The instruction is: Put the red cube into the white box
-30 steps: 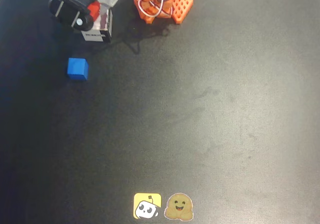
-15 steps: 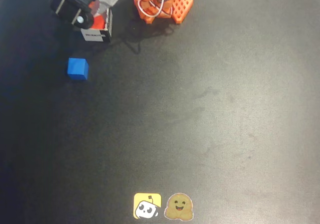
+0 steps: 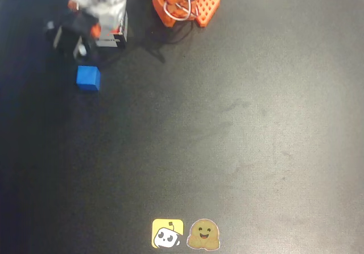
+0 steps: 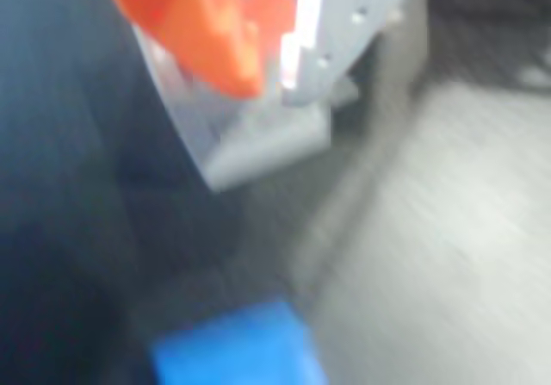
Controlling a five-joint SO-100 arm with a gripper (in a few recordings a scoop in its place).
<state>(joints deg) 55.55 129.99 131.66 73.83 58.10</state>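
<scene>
Near the desk's (image 3: 239, 129) far left corner, the blurred claw (image 3: 74, 32) hangs beside the white box (image 3: 114, 32), just beyond the blue cube (image 3: 88, 77). It holds nothing; its opening cannot be told. Red inside the box may be the red cube (image 3: 116, 31).

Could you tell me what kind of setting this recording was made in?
Probably a hobby or lab robotics bench: a black mat on the table, the arm's orange 3D-printed base at the far edge, and two cartoon mascot stickers near the front.
</scene>
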